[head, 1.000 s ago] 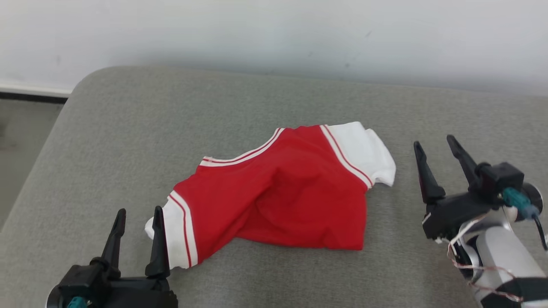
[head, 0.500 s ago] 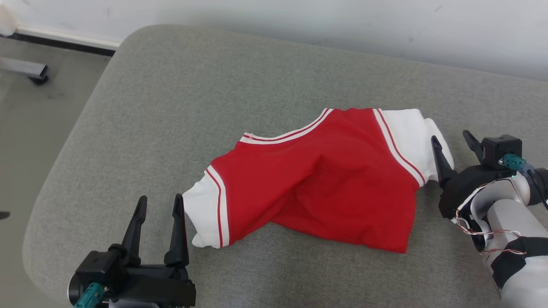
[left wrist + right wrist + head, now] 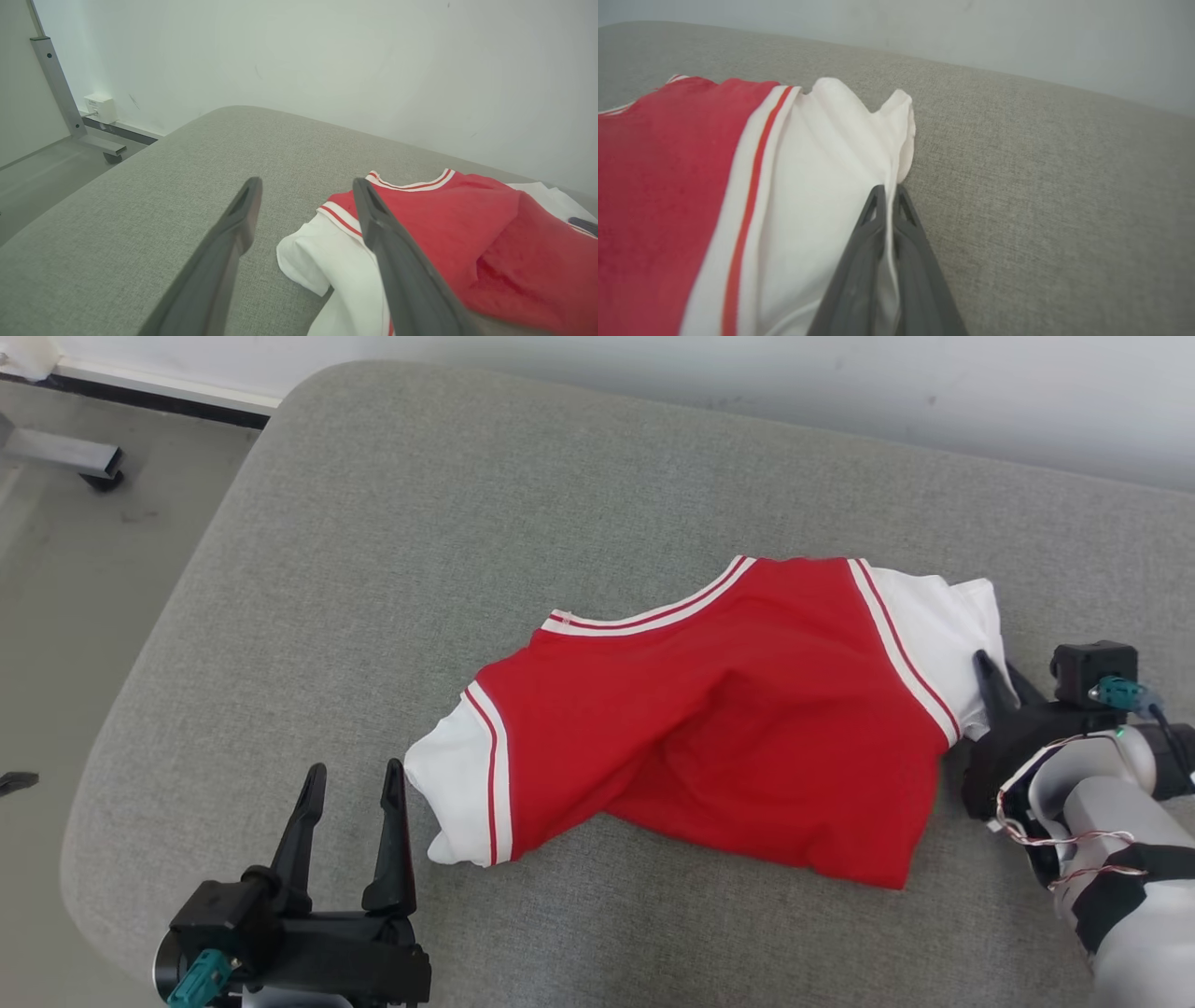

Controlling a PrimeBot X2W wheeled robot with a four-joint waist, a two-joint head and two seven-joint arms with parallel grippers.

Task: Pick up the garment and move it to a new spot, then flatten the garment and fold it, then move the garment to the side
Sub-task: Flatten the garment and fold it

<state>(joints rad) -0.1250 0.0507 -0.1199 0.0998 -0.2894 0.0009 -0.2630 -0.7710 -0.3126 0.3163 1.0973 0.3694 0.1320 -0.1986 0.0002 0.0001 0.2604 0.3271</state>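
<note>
The garment (image 3: pixel 719 719) is a red shirt with white sleeves and red-and-white trim, lying rumpled on the grey cushioned surface (image 3: pixel 373 551). My right gripper (image 3: pixel 995 674) is at its right white sleeve (image 3: pixel 822 177), and the right wrist view shows my right gripper (image 3: pixel 887 193) shut on a fold of that white cloth. My left gripper (image 3: pixel 353 779) stands open just left of the other white sleeve (image 3: pixel 453 784), apart from it. In the left wrist view the right finger (image 3: pixel 387 242) overlaps that sleeve (image 3: pixel 317 252) while the gap between the fingers shows the sleeve's end and cushion.
The cushion's rounded left edge (image 3: pixel 121 709) drops to a grey floor (image 3: pixel 75 579). A metal frame foot (image 3: pixel 70 457) stands on the floor at the far left, and a pale wall (image 3: pixel 747 373) runs along the back.
The head camera has turned, shifting the whole picture. My right gripper has come in to the right white sleeve and shut on it. The left gripper stays open.
</note>
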